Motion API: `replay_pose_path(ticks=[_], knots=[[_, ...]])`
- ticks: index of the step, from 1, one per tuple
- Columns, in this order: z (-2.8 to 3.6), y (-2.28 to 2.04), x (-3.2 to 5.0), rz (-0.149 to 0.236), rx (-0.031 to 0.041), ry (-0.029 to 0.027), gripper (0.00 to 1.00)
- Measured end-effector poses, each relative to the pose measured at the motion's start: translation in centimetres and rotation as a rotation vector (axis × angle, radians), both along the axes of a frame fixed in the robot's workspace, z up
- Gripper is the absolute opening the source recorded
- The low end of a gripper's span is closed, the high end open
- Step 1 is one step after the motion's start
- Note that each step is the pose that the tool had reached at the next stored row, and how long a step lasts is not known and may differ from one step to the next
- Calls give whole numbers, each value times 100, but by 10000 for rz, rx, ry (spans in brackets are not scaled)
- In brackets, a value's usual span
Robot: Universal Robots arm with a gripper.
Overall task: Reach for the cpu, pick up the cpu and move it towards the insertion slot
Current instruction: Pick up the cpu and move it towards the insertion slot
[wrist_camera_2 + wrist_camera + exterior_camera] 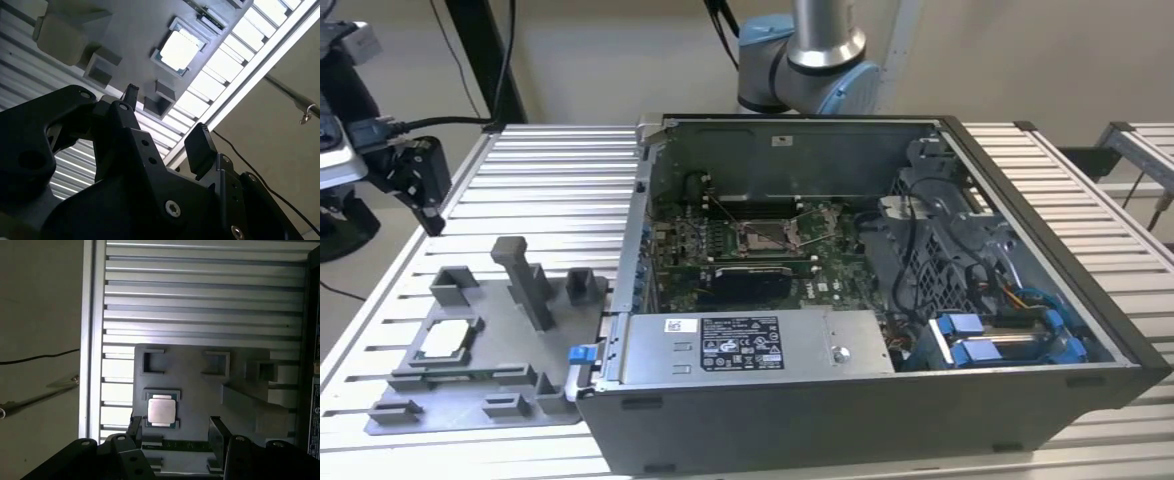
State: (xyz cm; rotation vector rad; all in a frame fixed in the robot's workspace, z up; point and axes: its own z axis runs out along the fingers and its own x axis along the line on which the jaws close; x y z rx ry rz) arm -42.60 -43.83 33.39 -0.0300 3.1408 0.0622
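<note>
The cpu [443, 340] is a small silvery square lying flat in a recess of the grey fixture plate [470, 412], on the exterior view's left. My gripper [427, 205] hangs above and behind that plate, well apart from the chip. In both wrist views its black fingers [134, 427] stand apart with nothing between them. The cpu [161, 410] lies just beyond the gripper [175, 432], and the second wrist view sees the cpu [179, 48] farther off past the gripper [165, 120]. The insertion slot [767, 235] sits on the motherboard inside the open computer case.
The open computer case [1067, 300] takes up the exterior view's right, with a power supply [747, 345] along its front. Grey posts and blocks [527, 280] rise from the fixture plate beside the chip. The ribbed aluminium table [560, 170] ends close to the plate [92, 340].
</note>
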Motion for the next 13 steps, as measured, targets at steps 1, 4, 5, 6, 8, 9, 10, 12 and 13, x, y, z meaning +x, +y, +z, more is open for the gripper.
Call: replay_pose_path(ticks=[1,4,5,6,8,9,10,12,13], knots=[[-10,0,0,-1,0,-1,100],[-37,-2,0,0,0,-1,100],[-45,-2,0,1,1,-1,100],[-54,-2,0,0,1,-1,100],[-71,-4,0,1,0,-1,100],[-80,-4,0,0,0,-1,100],[-88,-4,0,0,0,-1,100],[-105,-5,0,0,0,0,100],[-113,-5,0,0,0,-1,100]])
